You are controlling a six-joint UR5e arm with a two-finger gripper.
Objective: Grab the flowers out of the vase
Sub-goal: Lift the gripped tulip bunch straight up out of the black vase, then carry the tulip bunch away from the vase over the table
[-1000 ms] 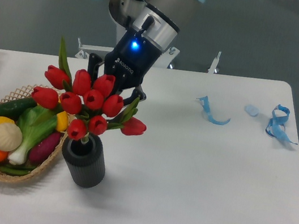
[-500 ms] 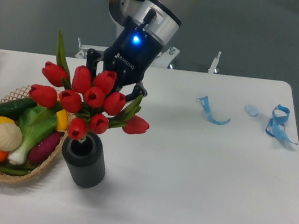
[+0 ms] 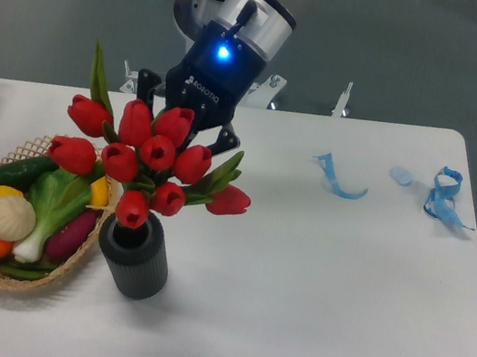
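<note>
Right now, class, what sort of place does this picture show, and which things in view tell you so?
Probably a robotics lab set up for handling trials. A robot arm's end effector works at a bare white table laid with props: red tulips in a dark grey ribbed vase and a wicker basket of vegetables.

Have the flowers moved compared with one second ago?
Yes. The flowers have risen and shifted slightly right relative to the vase, which has stayed put on the table.
</note>
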